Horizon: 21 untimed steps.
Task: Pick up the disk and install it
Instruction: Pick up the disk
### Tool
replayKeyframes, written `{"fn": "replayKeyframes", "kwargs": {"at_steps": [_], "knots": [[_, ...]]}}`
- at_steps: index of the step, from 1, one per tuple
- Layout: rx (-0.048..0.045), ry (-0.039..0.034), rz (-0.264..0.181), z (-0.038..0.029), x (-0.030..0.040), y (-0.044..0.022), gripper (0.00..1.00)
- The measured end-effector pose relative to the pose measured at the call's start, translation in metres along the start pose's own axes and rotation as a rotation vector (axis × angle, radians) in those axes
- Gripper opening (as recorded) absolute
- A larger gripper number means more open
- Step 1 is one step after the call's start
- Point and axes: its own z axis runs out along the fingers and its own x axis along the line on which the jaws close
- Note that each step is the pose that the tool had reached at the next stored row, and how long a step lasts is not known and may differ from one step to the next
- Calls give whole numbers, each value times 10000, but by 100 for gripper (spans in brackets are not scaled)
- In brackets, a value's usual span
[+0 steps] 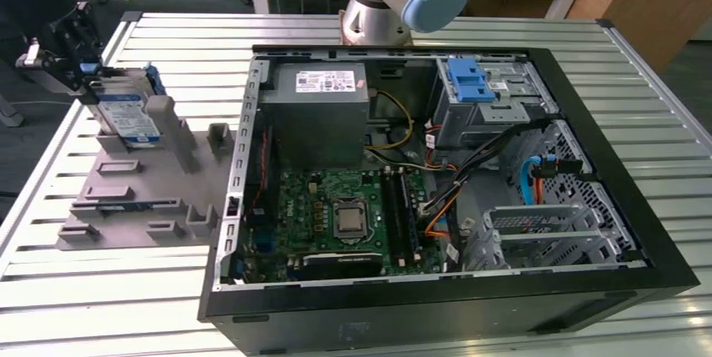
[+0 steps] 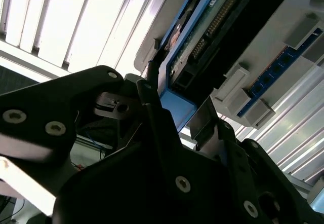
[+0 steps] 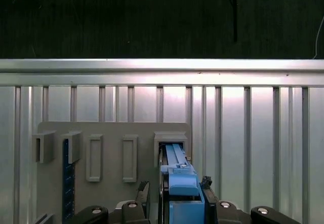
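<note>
The disk (image 1: 132,119), silver with a white-and-blue label and a blue bracket, stands on edge in a slot of the grey fixture (image 1: 145,198) at the exterior view's left. My gripper (image 1: 95,90) is down over its top end. In the first wrist view the blue bracket (image 3: 177,176) lies between my two fingers, with a small gap at one finger (image 3: 143,187); the gripper (image 3: 174,186) is open around it. The second wrist view shows the disk's underside (image 2: 223,16) and connector, with black fingers (image 2: 152,82) flanking its blue edge.
The open computer case (image 1: 623,165) lies on the slatted metal table (image 1: 112,307), to the fixture's right. Inside it are a grey power-supply box (image 1: 317,115), a motherboard (image 1: 345,215), a blue ribbed latch (image 1: 473,82) on the drive bay, and a metal cage (image 1: 545,223).
</note>
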Motion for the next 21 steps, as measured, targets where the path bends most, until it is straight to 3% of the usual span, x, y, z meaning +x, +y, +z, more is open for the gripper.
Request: {"fn": "replayKeyframes", "kwargs": {"at_steps": [10,21], "knots": [[-1,1,-1,-14,0,0,36],[0,0,-1,-101,1,0,36]]}}
